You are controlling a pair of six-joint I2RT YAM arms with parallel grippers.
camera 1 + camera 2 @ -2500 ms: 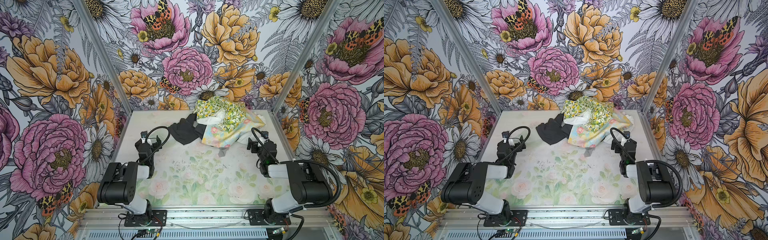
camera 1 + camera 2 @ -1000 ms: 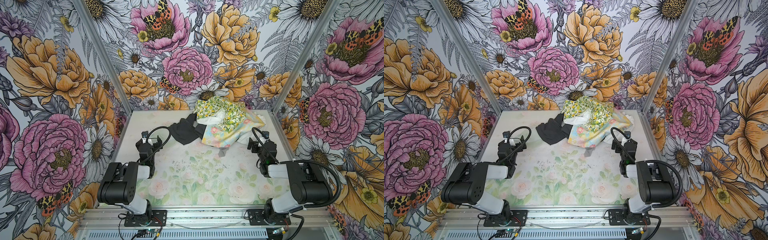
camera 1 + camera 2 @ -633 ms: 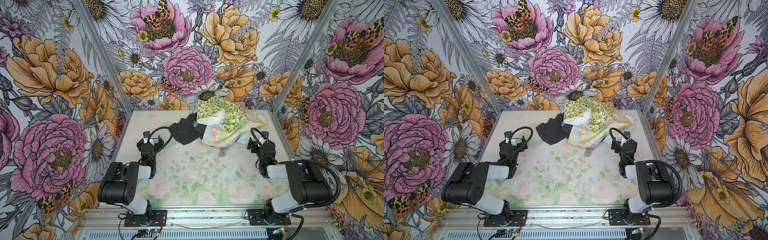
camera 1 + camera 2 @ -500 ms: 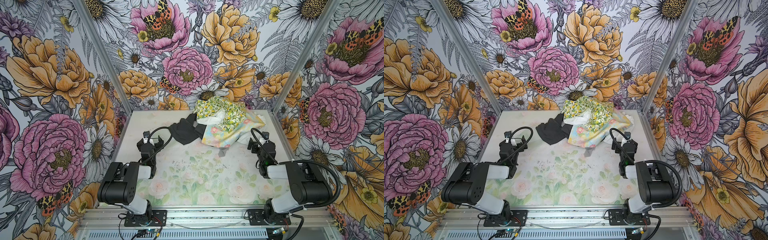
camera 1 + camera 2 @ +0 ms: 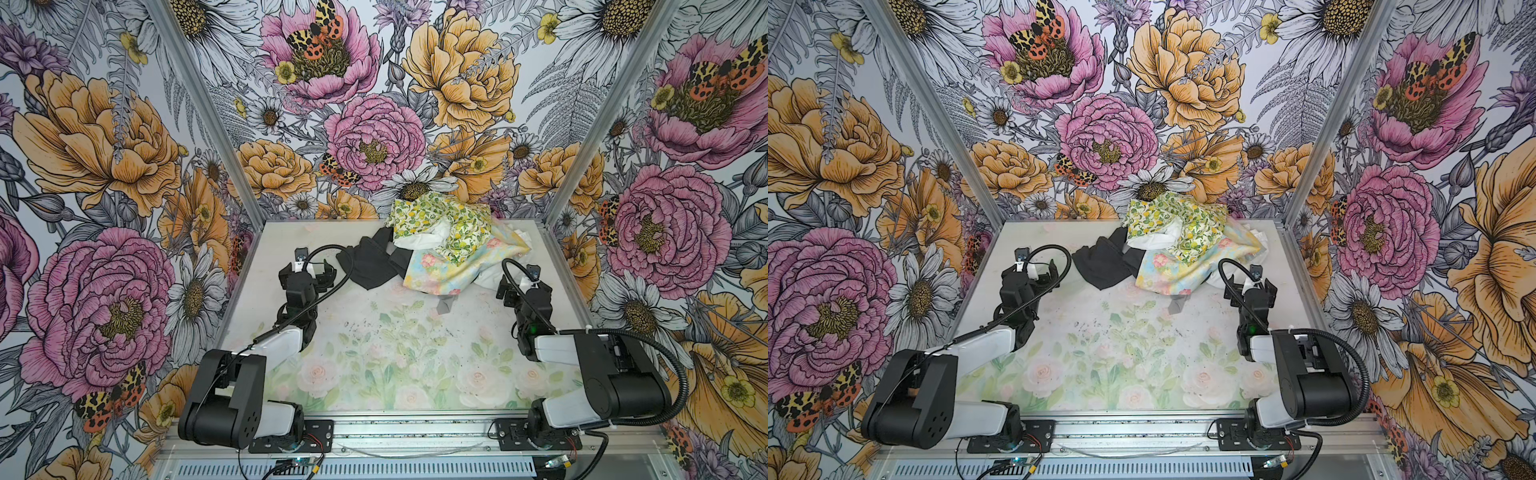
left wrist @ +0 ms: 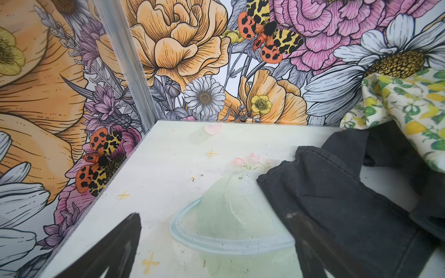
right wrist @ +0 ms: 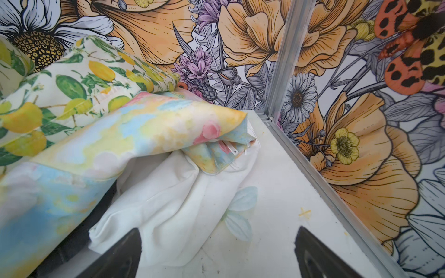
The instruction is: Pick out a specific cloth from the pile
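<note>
Movement since the earlier frames is slight: the left arm has risen a little before the pile (image 5: 440, 245) at the back of the desk (image 5: 374, 332), and the cloths lie as before. High on its outstretched arm, the left tool (image 5: 311, 268) gapes wide and empty at the edge of the black cloth (image 5: 370, 266). The right tool (image 5: 524, 286), equally spread and holding nothing, points at the cloth (image 7: 168, 209), whose white folds poke from under the pastel floral cloth (image 5: 449, 266) at the pile's right edge.

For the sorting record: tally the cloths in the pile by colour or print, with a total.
Black cloth: 1
Lemon-print cloth: 1
Pastel floral cloth: 1
Plain white cloth: 1
Small grey piece: 1
Total: 5
</note>
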